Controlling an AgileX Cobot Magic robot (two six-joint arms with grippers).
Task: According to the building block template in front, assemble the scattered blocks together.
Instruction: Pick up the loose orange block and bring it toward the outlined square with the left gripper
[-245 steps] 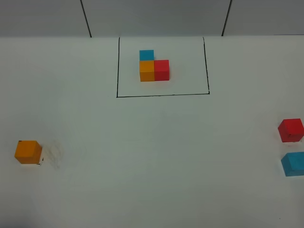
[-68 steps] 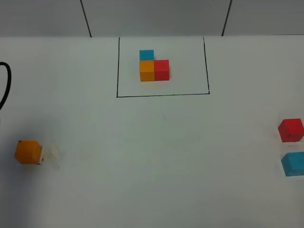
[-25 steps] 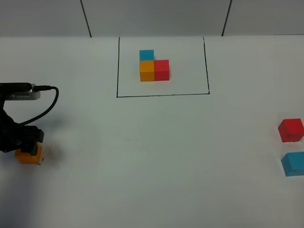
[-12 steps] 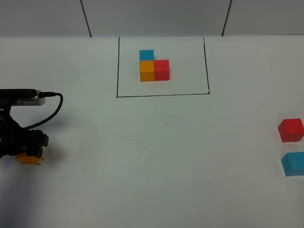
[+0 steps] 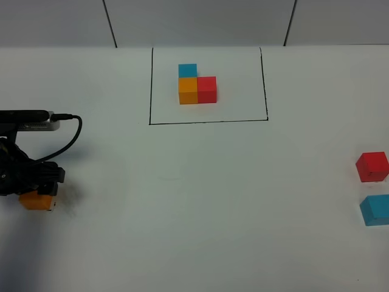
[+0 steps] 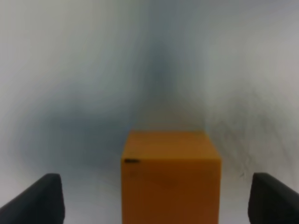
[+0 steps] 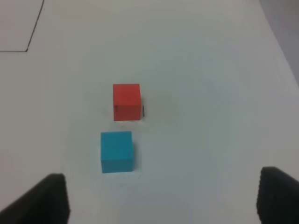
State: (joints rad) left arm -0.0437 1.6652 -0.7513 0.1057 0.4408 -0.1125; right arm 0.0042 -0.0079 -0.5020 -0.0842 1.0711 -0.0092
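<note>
The left jaws stand wide open astride the orange block [image 6: 170, 175], a gap on either side, seemingly lined up to close on it. The right jaws, also open, hang well back from the red block [image 7: 126, 101] and the blue block [image 7: 116, 151], which sit just apart ahead of them, near the edge of the surface [image 5: 200, 201]. The framed template [image 5: 197, 85] lies well beyond both pairs, with bare white room between for carrying blocks inward.

The left gripper [image 6: 161, 200] is hanging low, pointing downward and holding its jaws wide apart. The right gripper [image 7: 166, 198] is hovering higher, its jaws likewise spread wide.
</note>
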